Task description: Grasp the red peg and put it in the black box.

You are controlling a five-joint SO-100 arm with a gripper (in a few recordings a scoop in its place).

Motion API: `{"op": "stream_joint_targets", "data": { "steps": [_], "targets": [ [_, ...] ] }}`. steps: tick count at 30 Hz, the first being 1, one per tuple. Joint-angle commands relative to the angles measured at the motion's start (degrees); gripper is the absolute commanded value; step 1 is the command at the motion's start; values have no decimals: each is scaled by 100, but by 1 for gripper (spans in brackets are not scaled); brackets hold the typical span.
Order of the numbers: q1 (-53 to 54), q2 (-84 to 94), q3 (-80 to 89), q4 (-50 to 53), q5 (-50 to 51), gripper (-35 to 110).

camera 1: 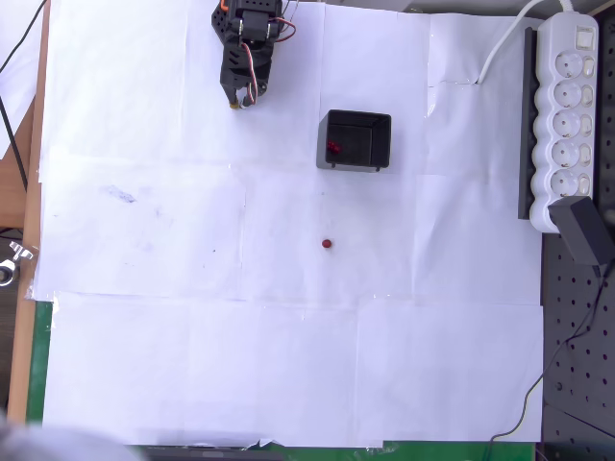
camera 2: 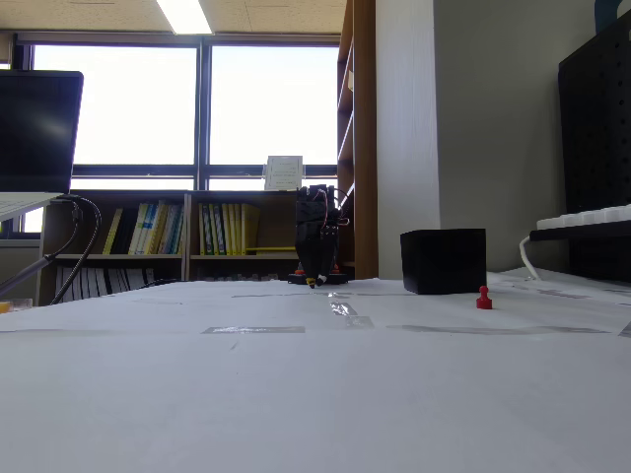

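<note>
A tiny dark-red peg (camera 1: pixel 328 244) stands upright mid-frame on white paper, below the small square black plastic box (camera 1: pixel 381 144).

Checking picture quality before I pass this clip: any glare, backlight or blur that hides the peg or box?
Overhead view: even, bright light on white paper, faint shadows; peg sharp, box interior dark yet a red bit shows inside. Fixed view: bright windows backlight the scene, so the arm and box read as near-silhouettes; peg clear; the near paper looks soft.
</note>
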Motion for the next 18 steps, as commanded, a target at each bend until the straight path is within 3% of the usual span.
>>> {"op": "stream_joint_targets", "data": {
  "steps": [1, 18],
  "targets": [
    [-738, -536, -457, 527, -26, 0],
    [-492, -536, -457, 536, 193, 0]
  ]
}}
